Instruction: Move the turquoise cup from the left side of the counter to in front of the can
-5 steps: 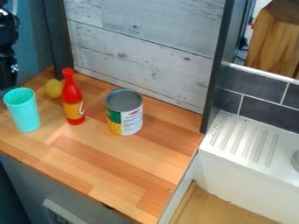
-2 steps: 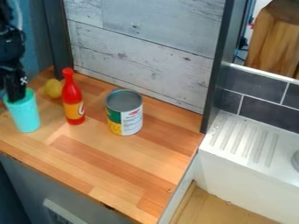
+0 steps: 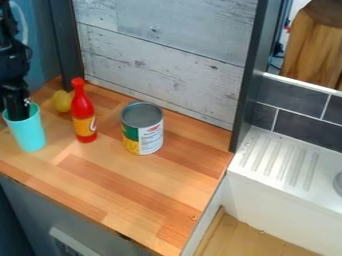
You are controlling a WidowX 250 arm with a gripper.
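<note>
Wooden table (image 3: 147, 192) | tool (image 3: 19, 111): lowered at mouth of turquoise cup (image 3: 28, 135), far left; opening and grip cannot be determined | yellow fruit (image 3: 61, 101): behind cup, beside red bottle (image 3: 84, 112), upright | can (image 3: 141, 129): upright, right of bottle | white ridged sink ledge (image 3: 280, 162): farther right

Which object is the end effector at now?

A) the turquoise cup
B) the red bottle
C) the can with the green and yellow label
A, because the end effector is at the mouth of the turquoise cup.
</note>
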